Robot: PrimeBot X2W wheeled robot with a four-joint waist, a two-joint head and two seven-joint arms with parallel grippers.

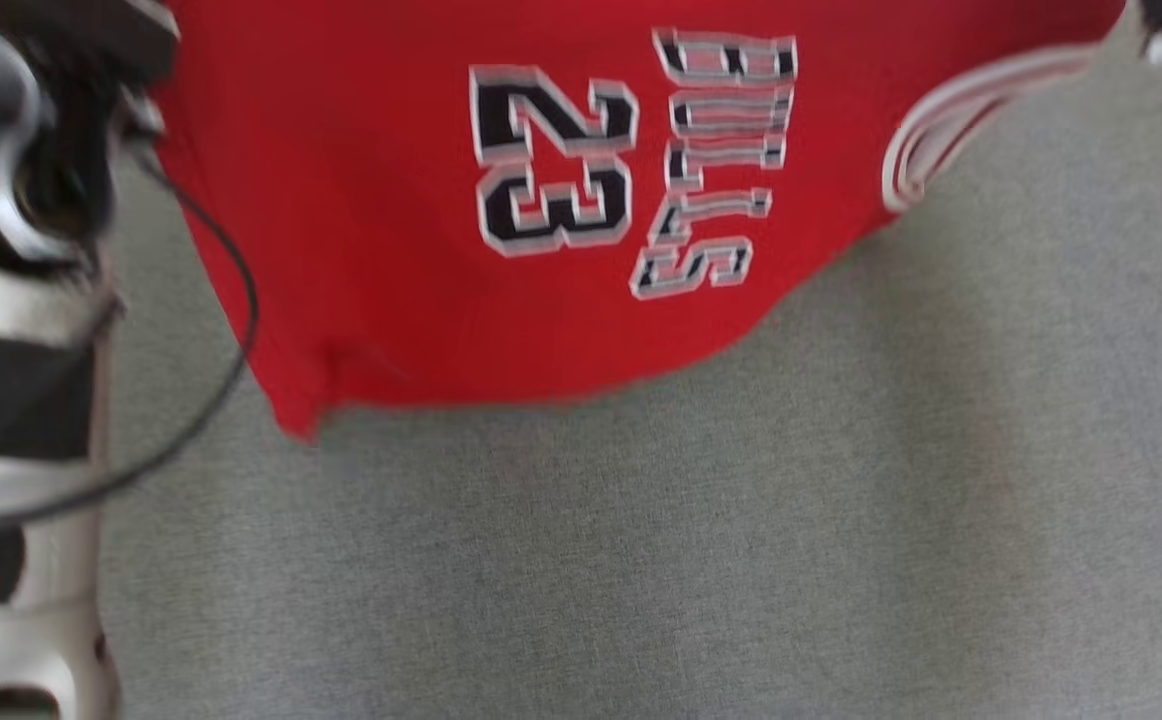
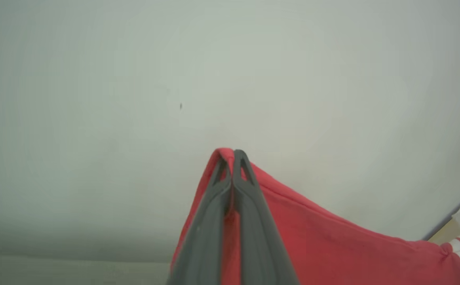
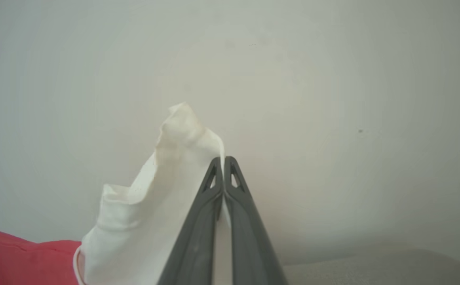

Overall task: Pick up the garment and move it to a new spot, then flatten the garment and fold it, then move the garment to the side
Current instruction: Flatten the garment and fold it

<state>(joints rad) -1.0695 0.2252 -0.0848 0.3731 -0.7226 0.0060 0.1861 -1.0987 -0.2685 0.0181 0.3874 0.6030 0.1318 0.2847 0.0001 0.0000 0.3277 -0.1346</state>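
The garment [image 1: 371,300] hangs stretched between the two grippers above the grey surface [image 1: 641,560]. It could slip free or land bunched, because each grip takes only a thin pinch of edge. The left gripper [image 2: 233,154] is closed tight on a red edge, and the right gripper [image 3: 224,160] is closed tight on the white part [image 3: 154,206].
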